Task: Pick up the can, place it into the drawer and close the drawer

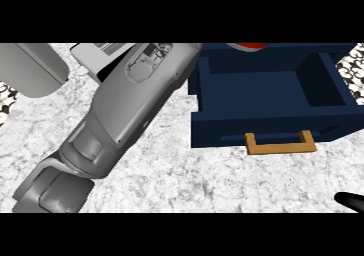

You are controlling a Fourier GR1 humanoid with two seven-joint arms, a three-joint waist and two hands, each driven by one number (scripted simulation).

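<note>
A dark blue drawer [214, 95] stands pulled open at the right of the counter, its tan handle [281, 145] facing me and its inside showing nothing. A sliver of a red and white thing, probably the can [248, 46], peeks out at the picture's top edge just in front of the drawer's back wall. My left forearm [118, 115] stretches from the lower left up to the top, next to the drawer's left wall; its hand is cut off there. Of my right hand [355, 202] only a black fingertip shows at the lower right corner.
The counter [200, 180] is speckled white stone. A grey rounded body [30, 70] and a white boxy part [100, 52] lie at the upper left. Black-and-white patterned tiles [4, 100] show at the left edge, and more of them to the right of the drawer.
</note>
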